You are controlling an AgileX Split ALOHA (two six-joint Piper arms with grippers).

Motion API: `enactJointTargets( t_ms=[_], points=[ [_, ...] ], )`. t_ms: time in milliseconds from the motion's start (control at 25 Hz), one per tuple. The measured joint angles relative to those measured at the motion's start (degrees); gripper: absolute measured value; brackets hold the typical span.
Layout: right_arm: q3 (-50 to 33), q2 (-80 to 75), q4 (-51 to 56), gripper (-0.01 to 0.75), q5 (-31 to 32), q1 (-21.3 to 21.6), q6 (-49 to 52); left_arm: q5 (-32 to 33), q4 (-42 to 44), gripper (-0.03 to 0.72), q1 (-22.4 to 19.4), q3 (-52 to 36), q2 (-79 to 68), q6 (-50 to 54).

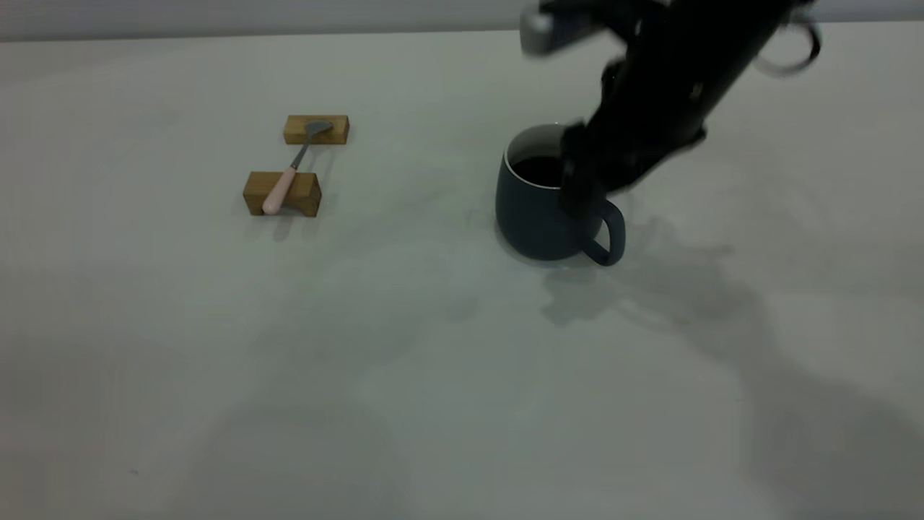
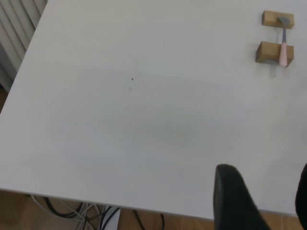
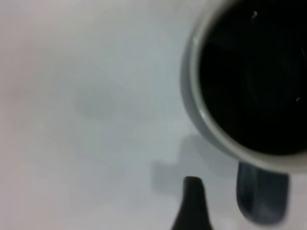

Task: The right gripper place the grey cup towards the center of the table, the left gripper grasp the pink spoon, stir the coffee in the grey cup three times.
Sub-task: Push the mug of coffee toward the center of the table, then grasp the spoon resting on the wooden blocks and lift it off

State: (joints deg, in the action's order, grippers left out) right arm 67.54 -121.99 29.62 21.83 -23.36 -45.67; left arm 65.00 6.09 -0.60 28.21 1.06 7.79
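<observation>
The grey cup (image 1: 538, 217) stands upright on the table (image 1: 361, 375), right of the middle, its loop handle (image 1: 608, 238) towards the front right. Dark coffee (image 1: 538, 170) fills it; the coffee (image 3: 254, 81) looks flat in the right wrist view. My right gripper (image 1: 585, 188) hangs over the rim above the handle, open. One of its fingers (image 3: 192, 201) stands apart from the handle (image 3: 261, 196). The pink spoon (image 1: 289, 177) lies across two wooden blocks at the left. My left gripper (image 2: 264, 191) is open near the table's edge, far from the spoon (image 2: 283, 48), and empty.
The spoon rests on a far wooden block (image 1: 315, 130) under its bowl and a near block (image 1: 281, 193) under its handle. Bare table lies between the blocks and the cup. Cables (image 2: 96, 213) hang below the table edge beside the left arm.
</observation>
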Motion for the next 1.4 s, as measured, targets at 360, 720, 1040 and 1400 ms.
enactJointTargets(
  t_ms=[360,720,1040,1400],
  points=[
    [0.0,26.9,-13.3,0.681,22.6,2.5,15.1,0.0,0.0,0.394,0.0,0.0,0.0,0.0],
    [-0.3,48.0,-26.4,0.664,47.8,2.6,36.2,0.0,0.0,0.394,0.0,0.0,0.0,0.0],
    [-10.8,67.4,-26.8,0.663,48.7,2.6,37.3,0.0,0.0,0.394,0.0,0.0,0.0,0.0],
    [-32.5,99.5,-25.0,0.646,45.0,10.4,37.7,0.0,0.0,0.394,0.0,0.0,0.0,0.0]
  ],
)
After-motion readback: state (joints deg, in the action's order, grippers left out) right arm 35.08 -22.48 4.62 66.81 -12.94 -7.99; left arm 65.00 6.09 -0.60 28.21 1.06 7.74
